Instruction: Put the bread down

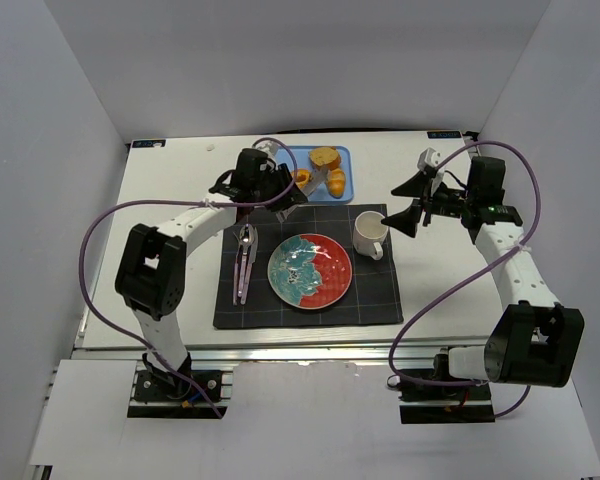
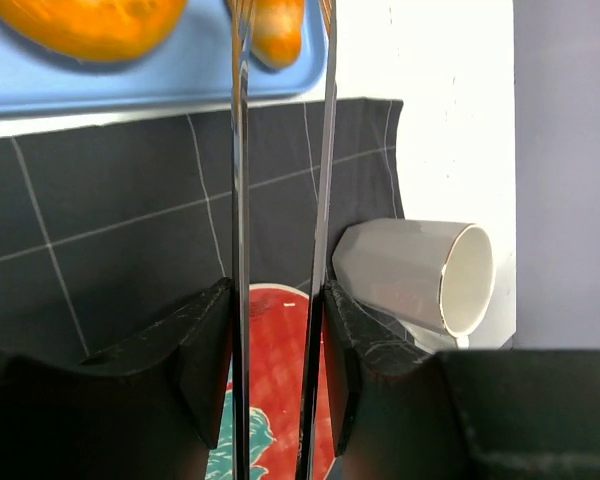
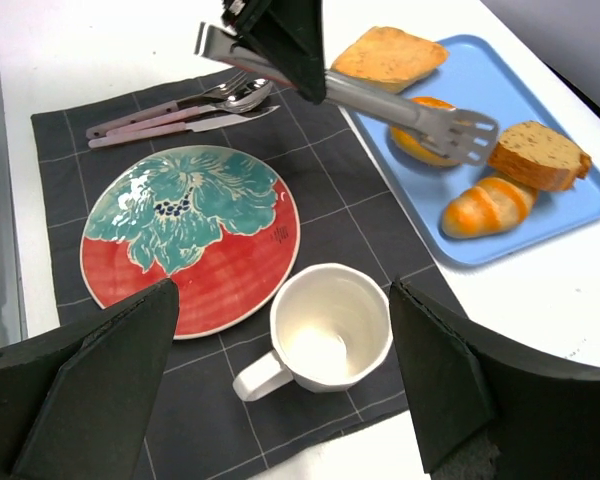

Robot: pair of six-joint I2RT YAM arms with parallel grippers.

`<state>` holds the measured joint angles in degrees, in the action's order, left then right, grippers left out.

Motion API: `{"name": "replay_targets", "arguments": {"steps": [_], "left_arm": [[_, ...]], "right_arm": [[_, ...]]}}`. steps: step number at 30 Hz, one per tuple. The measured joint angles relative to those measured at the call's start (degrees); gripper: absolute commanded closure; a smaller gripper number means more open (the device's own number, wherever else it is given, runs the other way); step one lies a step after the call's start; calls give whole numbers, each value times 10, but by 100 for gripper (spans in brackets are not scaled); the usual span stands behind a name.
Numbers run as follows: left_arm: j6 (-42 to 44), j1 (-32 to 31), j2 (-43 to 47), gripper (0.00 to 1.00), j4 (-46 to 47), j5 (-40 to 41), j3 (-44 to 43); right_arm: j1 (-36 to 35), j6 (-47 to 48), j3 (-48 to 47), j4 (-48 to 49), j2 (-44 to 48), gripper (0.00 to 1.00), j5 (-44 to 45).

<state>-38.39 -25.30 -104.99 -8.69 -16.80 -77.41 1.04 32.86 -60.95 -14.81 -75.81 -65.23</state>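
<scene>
The bread [image 3: 485, 205], a golden roll with orange-brown ridges, lies on the blue tray [image 3: 570, 215] near its front edge; it also shows in the top view [image 1: 336, 182]. My left gripper [image 1: 270, 188] is partly open around metal tongs [image 3: 380, 100], with a finger on each side of the two arms [image 2: 277, 330]. The tong tips are over a smooth orange bun [image 3: 417, 145], just left of the bread; I cannot tell if they touch it. My right gripper [image 3: 283, 300] is open and empty above the white mug [image 3: 330, 325].
The tray also holds a wedge of bread [image 3: 390, 55] and a brown slice [image 3: 540, 155]. A red and teal plate [image 1: 310, 270] and cutlery [image 1: 245, 258] lie on the dark placemat [image 1: 380, 300]. The mug [image 1: 370, 235] stands right of the plate.
</scene>
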Motion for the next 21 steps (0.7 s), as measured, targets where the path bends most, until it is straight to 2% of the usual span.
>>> {"name": "replay_targets", "arguments": {"steps": [21], "left_arm": [[0,-33,-71,46,-67,15,-61]], "right_arm": [[15,-13,16,17,0,11,-15]]}}
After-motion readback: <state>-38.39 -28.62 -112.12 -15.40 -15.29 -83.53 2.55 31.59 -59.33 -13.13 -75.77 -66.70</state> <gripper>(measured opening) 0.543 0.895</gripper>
